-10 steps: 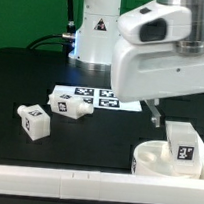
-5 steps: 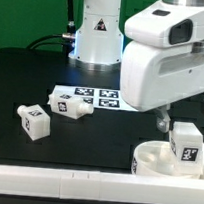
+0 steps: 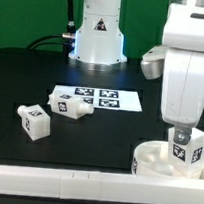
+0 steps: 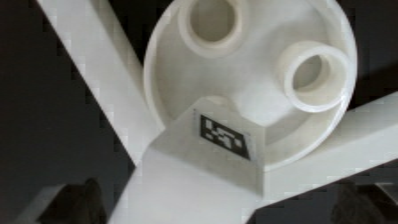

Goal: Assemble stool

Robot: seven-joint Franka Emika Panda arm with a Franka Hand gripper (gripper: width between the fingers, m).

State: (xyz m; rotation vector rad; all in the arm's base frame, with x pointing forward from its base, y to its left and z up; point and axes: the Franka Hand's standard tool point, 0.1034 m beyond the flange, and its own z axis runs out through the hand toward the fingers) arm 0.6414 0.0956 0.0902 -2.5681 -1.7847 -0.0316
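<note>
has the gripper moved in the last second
Yes. The gripper has turned but stayed mostly in place, over the leg on the seat.

This looks like a robot lab, not a home. A big white robot arm (image 3: pixel 188 67) stands over a plain black table (image 3: pixel 22 78). Its base (image 3: pixel 107 46) has a warning sticker (image 3: pixel 100 26) (a small triangle sign). A flat marker board (image 3: pixel 110 97) with black-and-white squares lies on the table. The same kind of squares sit on the loose stool legs (image 3: pixel 33 121). A thin cable (image 3: pixel 47 42) runs near the base.
</note>
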